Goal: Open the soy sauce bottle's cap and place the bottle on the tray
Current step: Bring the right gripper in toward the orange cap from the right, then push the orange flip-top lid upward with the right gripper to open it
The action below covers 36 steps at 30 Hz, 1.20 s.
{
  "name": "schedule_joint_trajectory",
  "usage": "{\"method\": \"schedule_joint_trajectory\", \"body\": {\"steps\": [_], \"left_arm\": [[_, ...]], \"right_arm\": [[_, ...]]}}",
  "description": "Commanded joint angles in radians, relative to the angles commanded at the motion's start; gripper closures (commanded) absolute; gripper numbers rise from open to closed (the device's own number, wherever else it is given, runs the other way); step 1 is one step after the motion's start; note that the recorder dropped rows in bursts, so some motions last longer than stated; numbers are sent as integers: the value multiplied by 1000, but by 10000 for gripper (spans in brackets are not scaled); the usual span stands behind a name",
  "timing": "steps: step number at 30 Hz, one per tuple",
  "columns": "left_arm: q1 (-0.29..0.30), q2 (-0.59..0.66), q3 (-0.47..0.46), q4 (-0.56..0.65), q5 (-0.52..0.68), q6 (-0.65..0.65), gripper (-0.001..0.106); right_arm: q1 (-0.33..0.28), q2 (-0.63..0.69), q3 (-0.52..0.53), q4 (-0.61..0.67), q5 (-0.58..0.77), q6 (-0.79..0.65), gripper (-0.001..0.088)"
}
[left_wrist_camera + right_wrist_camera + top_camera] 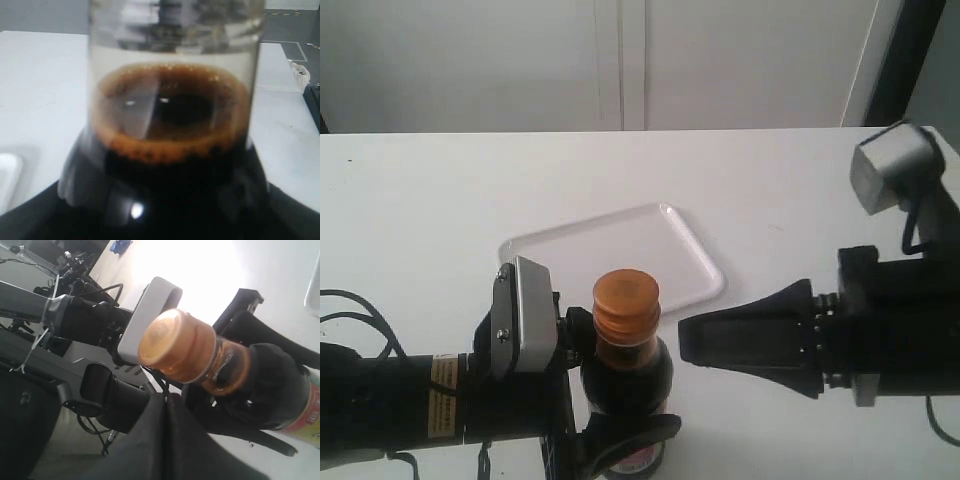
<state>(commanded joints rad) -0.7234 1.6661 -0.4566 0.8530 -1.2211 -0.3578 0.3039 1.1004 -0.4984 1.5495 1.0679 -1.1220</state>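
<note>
Fingers of my left gripper (620,425) clamp the soy sauce bottle (625,375), right fingers (686,338) pressed together, empty; prying the cap (626,292) could twist the glass loose.

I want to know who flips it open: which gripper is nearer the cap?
Right. The right gripper is shut, its tip just beside the cap. The left gripper holds the soy sauce bottle lower down, around its body.

Soy sauce bottle (625,375) upright at table's (410,200) near edge; tray (620,255) just behind, mid-table; right gripper (695,338) beside cap (626,293).
</note>
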Motion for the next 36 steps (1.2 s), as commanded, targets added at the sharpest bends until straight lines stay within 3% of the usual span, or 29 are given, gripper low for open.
{"method": "schedule_joint_trajectory", "body": {"steps": [7,14,36], "left_arm": [[0,0,0,0,0,0,1053],[0,0,0,0,0,0,1053],[0,0,0,0,0,20,1053]], "right_arm": [[106,77,0,43,-65,0,868],[162,149,-18,118,-92,-19,868],[178,177,-52,187,-63,-48,868]]}}
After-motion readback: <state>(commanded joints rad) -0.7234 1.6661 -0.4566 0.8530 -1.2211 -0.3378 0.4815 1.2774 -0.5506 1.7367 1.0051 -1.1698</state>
